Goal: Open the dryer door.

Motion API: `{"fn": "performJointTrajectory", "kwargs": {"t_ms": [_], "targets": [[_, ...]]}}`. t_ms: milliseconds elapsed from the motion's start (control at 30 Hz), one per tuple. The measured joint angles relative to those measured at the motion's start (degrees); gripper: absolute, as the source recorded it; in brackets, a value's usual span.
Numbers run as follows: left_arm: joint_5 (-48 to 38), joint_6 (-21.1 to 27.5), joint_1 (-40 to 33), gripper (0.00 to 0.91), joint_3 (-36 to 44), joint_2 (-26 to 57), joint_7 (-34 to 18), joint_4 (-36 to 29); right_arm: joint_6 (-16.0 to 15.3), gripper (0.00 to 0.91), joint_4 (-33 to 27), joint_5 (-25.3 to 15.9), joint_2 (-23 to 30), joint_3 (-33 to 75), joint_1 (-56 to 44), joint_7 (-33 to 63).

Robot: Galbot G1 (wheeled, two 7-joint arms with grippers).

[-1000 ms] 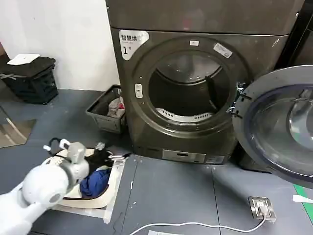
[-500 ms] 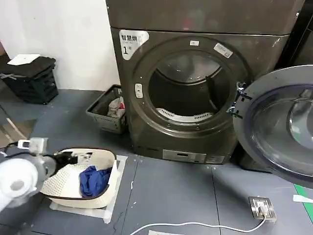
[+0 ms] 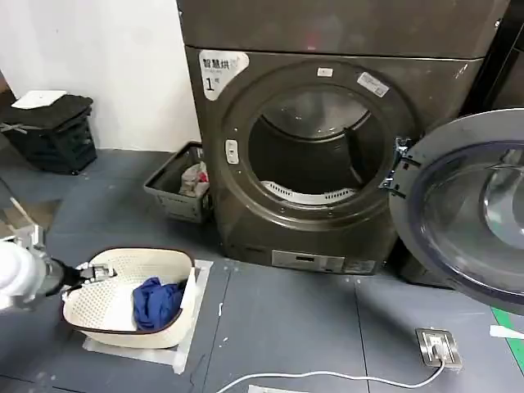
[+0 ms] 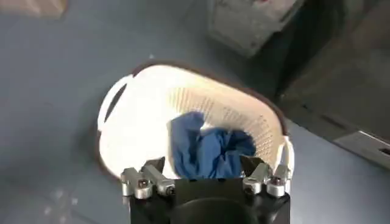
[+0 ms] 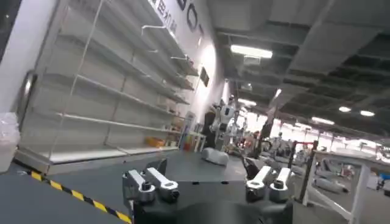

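- Chrome-rimmed and wide, the dryer door stands swung fully out to the right of the dark grey-brown machine, hanging on its hinge at the right edge of the opening; judged from that, the opening step looks done.
- Its grey inner side faces the near side, with the dark glass porthole bulging at the centre and a broad shiny ring around it; part of the door runs past the right edge of the head view.
- With the door out of the way the round drum mouth is fully exposed, and a pale perforated strip shows low inside it.
- A white sticker with a "1" sits at the machine's upper left corner.
- Left gripper is low at the near left, well apart from the door, just at the left rim of a cream laundry basket that holds a blue cloth; in the left wrist view its fingers are spread apart over that basket and hold nothing, so it seems clear of the door's work.
- Right gripper points away toward a hall with shelving, its fingers apart and empty; it reads as parked.
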Motion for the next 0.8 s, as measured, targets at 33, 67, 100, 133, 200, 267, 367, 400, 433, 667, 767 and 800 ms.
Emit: {"fn": "performJointTrajectory", "kwargs": {"t_ms": [33, 67, 100, 133, 200, 267, 367, 400, 433, 667, 767, 800], "targets": [[-0.9, 0.0, -0.2, 0.907, 0.1, 0.0, 0.0, 1.0, 0.4, 0.907, -0.1, 0.0, 0.0, 0.0, 0.0, 0.0], [-1.9, 0.0, -0.4, 0.907, 0.2, 0.0, -0.1, 1.8, 0.7, 0.907, -0.1, 0.0, 0.1, 0.0, 0.0, 0.0], [-2.8, 0.0, -0.6, 0.907, 0.2, 0.0, -0.1, 2.5, 0.9, 0.907, -0.2, 0.0, 0.2, 0.0, 0.1, -0.1], [-3.4, 0.0, -0.7, 0.907, 0.2, 0.0, -0.2, 3.1, 1.1, 0.907, -0.2, 0.1, 0.3, -0.1, 0.1, -0.1], [-4.4, 0.0, -0.8, 0.907, 0.2, 0.1, -0.3, 3.7, 1.1, 0.907, -0.1, 0.2, 0.4, -0.2, 0.2, -0.1], [-4.7, 0.0, -0.9, 0.907, 0.2, 0.1, -0.3, 4.2, 0.8, 0.907, -0.1, 0.2, 0.5, -0.5, 0.1, -0.1], [-5.2, 0.0, -1.0, 0.907, 0.3, 0.3, -0.4, 4.7, 0.8, 0.907, -0.1, 0.1, 0.6, -0.7, 0.1, -0.1], [-5.3, 0.0, -1.1, 0.907, 0.3, 0.3, -0.4, 4.8, 0.8, 0.907, -0.1, 0.1, 0.6, -0.7, 0.1, -0.1], [-5.4, 0.0, -1.2, 0.907, 0.3, 0.3, -0.4, 4.9, 0.8, 0.907, -0.1, 0.1, 0.6, -0.7, 0.1, -0.2], [-5.5, 0.0, -1.5, 0.907, 0.6, 0.3, -0.4, 5.1, 1.3, 0.907, -0.1, 0.1, 0.9, -0.7, 0.1, -0.6], [-5.6, 0.0, -1.6, 0.907, 0.8, 0.3, -0.3, 5.3, 1.7, 0.907, -0.1, 0.0, 1.1, -0.8, 0.0, -0.8], [-5.6, 0.0, -1.7, 0.907, 0.9, 0.3, -0.3, 5.4, 1.8, 0.907, -0.1, 0.0, 1.1, -0.8, 0.1, -0.8]]}}
